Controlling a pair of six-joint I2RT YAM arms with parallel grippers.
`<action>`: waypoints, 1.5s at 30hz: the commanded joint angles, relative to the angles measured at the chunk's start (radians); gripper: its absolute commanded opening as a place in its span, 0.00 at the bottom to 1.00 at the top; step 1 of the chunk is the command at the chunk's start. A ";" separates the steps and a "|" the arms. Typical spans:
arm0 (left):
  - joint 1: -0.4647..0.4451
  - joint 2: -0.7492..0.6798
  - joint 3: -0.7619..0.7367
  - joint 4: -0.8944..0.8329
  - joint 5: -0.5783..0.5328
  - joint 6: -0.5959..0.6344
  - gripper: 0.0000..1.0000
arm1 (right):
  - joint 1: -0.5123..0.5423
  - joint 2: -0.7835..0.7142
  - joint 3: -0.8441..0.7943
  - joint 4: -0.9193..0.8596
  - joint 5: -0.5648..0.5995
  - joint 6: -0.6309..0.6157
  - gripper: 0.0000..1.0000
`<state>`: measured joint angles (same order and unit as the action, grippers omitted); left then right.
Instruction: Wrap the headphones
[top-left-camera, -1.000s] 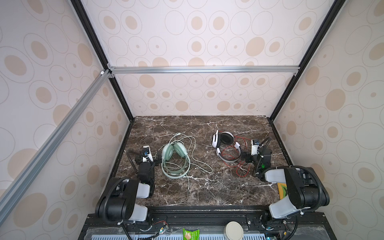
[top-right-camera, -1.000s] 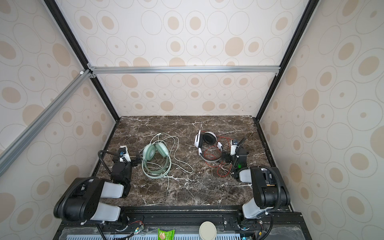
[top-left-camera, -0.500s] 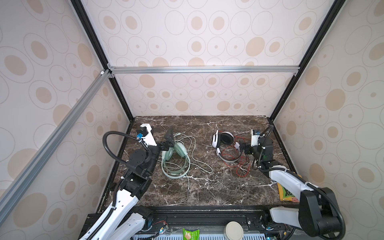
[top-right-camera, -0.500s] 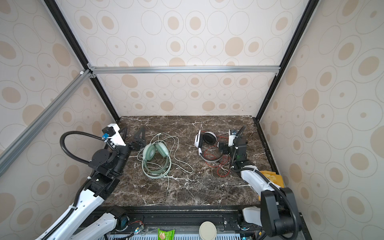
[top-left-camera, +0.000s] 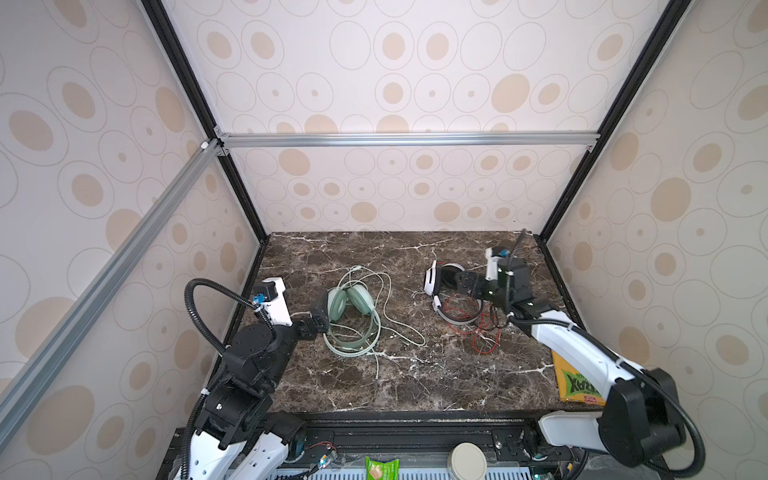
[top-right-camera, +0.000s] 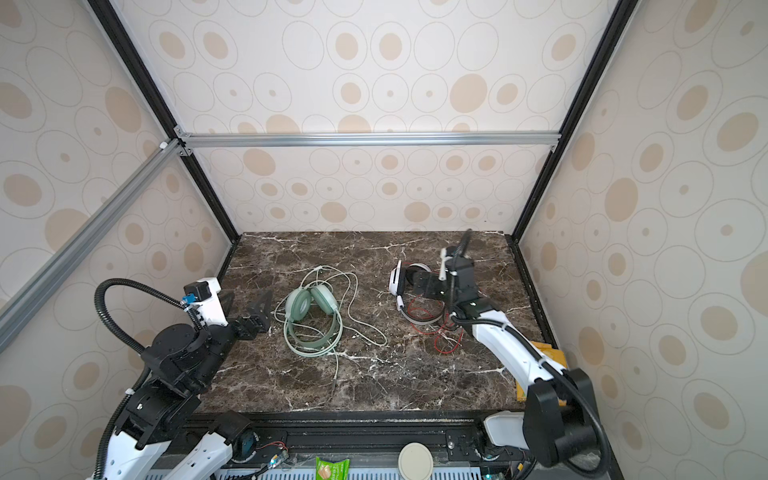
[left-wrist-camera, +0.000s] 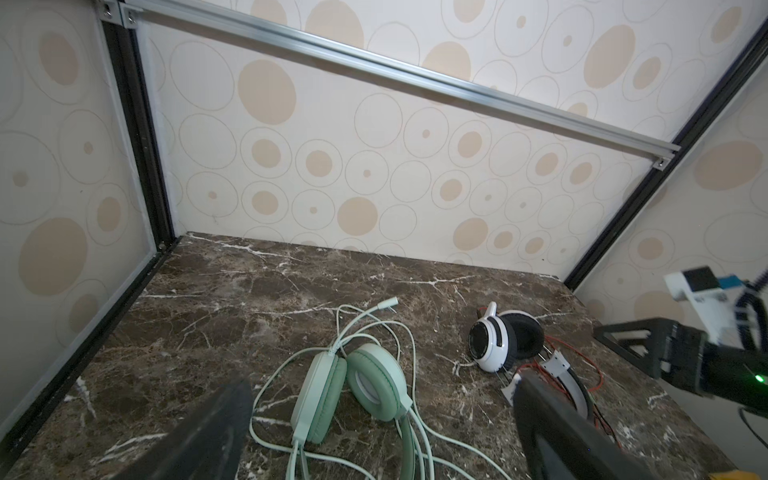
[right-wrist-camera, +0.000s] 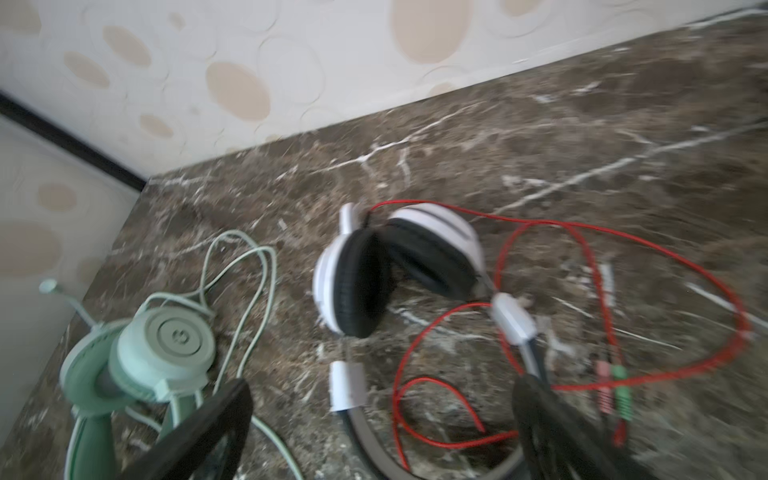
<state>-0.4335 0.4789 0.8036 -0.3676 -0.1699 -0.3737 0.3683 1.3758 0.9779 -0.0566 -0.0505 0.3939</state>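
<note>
Left tool (top-right-camera: 245, 298) gapes beside mint-green headset (top-left-camera: 354, 302), right tool (top-left-camera: 466, 285) over white headset (top-left-camera: 431, 283).

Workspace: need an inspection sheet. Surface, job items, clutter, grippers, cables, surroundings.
Surface: dark marble-look tabletop, no spills seen.
Job's things: mint-green headset left of centre, white headset with black earpads right of centre; both lying on the table, unwrapped.
Clutter: yellow packet at the right front edge, partly under the right arm.
Grippers: left gripper open, beside the mint-green headset; right gripper open, over the white headset; neither holds anything.
Cables: pale green cable in loose loops around its headset; red cable in a loose tangle by the white one.
Surroundings: walls papered with beige circles, aluminium rails overhead.
</note>
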 joint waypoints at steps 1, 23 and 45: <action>0.003 -0.017 0.050 -0.128 0.075 -0.011 0.98 | 0.144 0.154 0.151 -0.075 -0.079 -0.078 0.99; 0.003 -0.258 -0.120 -0.110 0.037 -0.088 0.98 | 0.435 0.906 0.975 -0.369 -0.075 -0.221 0.90; 0.003 -0.229 -0.122 -0.093 0.028 -0.062 0.98 | 0.466 0.873 0.967 -0.300 0.032 -0.248 0.91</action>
<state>-0.4332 0.2245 0.6727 -0.4900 -0.1474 -0.4480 0.8253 2.3230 1.9652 -0.3653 -0.0372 0.1455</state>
